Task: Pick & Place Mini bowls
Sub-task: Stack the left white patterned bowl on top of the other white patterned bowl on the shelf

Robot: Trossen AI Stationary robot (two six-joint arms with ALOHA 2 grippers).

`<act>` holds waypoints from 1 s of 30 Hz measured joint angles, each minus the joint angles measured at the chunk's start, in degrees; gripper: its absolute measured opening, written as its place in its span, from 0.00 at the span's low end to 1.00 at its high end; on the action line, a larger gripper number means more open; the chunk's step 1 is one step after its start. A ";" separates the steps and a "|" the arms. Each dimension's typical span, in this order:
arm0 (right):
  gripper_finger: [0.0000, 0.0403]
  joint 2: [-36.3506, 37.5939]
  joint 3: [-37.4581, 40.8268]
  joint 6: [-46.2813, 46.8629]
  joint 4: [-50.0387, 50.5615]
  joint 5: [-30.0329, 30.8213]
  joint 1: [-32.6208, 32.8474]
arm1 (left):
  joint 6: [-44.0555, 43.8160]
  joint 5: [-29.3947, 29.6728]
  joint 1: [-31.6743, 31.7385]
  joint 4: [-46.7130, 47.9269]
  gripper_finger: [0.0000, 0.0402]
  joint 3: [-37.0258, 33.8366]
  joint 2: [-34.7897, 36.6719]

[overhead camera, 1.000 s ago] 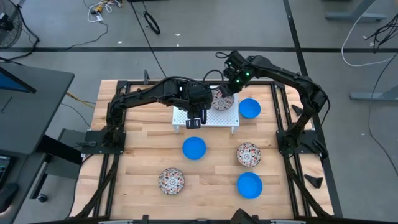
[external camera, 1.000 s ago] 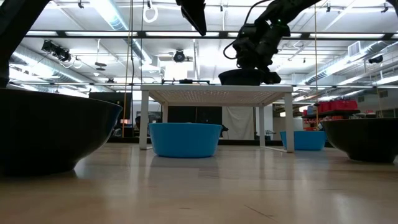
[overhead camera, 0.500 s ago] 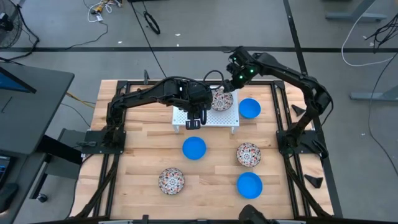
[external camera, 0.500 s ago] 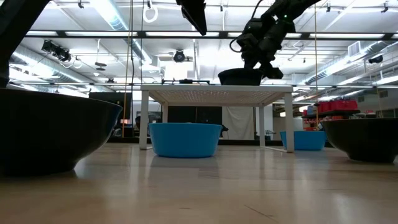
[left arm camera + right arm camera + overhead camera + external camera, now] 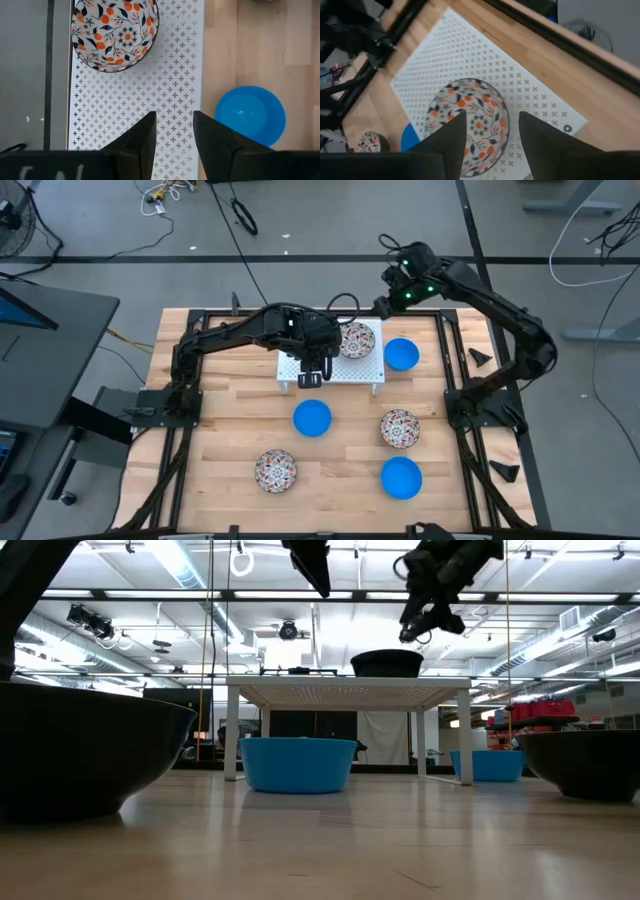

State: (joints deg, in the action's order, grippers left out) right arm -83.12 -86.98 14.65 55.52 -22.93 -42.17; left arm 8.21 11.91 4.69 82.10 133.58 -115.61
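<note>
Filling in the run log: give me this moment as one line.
floral bowl: on white rack | right pincer: open, empty, above rack's far corner | left pincer: open, over rack's near edge

Robotics lab or workshop: wooden worktop [image 5: 340, 470] on a black metal frame [image 5: 172, 430], grey floor with loose cables [image 5: 243, 218], ceiling strip lights [image 5: 180, 560], open ducts, desks around.
</note>
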 joint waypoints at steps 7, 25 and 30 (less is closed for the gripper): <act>0.45 5.95 0.00 0.01 -2.46 0.01 3.19 | -3.17 -1.77 0.01 2.44 0.34 0.00 0.00; 0.45 10.96 0.00 -0.23 -2.81 -0.01 15.25 | -34.35 -13.03 -2.24 7.93 0.34 0.00 1.28; 0.45 10.93 0.00 -0.60 -3.32 0.01 16.50 | -41.22 -11.52 -5.71 7.94 0.34 0.02 2.28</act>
State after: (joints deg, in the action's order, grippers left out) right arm -72.19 -86.98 14.05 52.20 -22.92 -25.67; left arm -33.01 0.39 -1.02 90.03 133.60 -113.33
